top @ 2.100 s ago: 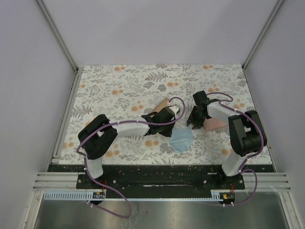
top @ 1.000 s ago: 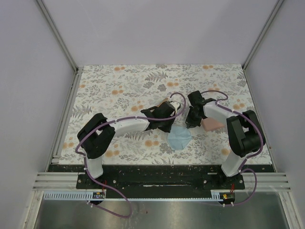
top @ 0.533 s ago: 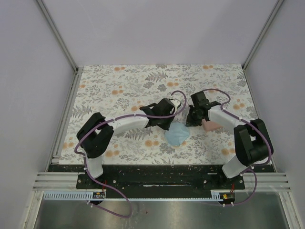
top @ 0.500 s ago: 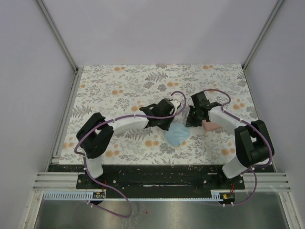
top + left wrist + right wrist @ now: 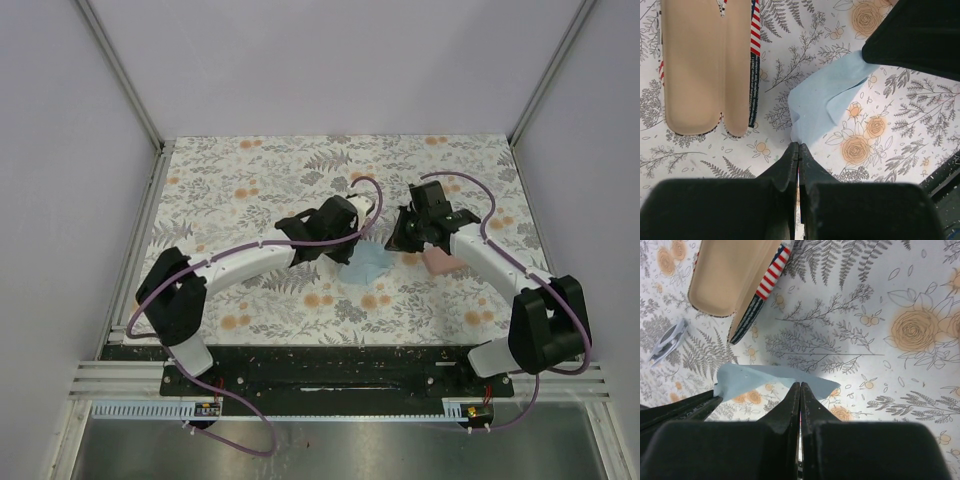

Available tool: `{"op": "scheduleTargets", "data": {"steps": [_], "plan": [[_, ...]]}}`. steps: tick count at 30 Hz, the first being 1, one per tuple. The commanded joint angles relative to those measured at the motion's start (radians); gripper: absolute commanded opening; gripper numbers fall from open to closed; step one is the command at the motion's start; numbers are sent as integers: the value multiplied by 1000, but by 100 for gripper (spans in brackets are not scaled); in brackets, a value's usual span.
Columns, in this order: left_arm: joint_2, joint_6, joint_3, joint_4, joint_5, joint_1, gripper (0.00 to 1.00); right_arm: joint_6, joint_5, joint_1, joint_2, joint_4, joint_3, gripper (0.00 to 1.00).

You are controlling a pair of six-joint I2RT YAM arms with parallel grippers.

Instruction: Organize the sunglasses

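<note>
A light blue cloth [image 5: 366, 265] hangs between my two grippers over the table's middle. My left gripper [image 5: 798, 145] is shut on one corner of the cloth [image 5: 826, 96]. My right gripper [image 5: 800, 384] is shut on another edge of the cloth [image 5: 760, 378]. A slim, silvery-framed pair of sunglasses [image 5: 667, 343] lies on the table left of the cloth in the right wrist view. The reddish-brown pair is out of view. In the top view the left gripper [image 5: 347, 238] and right gripper [image 5: 399, 240] are close together.
An open flag-printed case with a tan inside [image 5: 706, 65] lies beyond the cloth; it also shows in the right wrist view [image 5: 734, 271]. A pink oblong case [image 5: 441, 262] lies under the right arm. The floral table cover [image 5: 240, 190] reaches to the walls.
Both grippers have moved toward the far side with the blue cloth held between them. The cloth has come up off the table and shifted away from the bases.
</note>
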Motion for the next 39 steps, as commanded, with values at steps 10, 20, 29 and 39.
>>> {"op": "scheduleTargets", "data": {"steps": [10,20,29,39], "plan": [[-241,-90,-146,-11,16,-53,0,38,-294,16,-255,29,-138,0],[-331,-168,-166,-78,71,-73,0,58,-265,16,-289,-82,-161,0],[-345,-241,-344,26,89,-80,1,79,-281,16,-327,-125,-230,0],[-233,-170,-272,86,62,-27,0,21,-181,16,-153,-103,-112,0]]}}
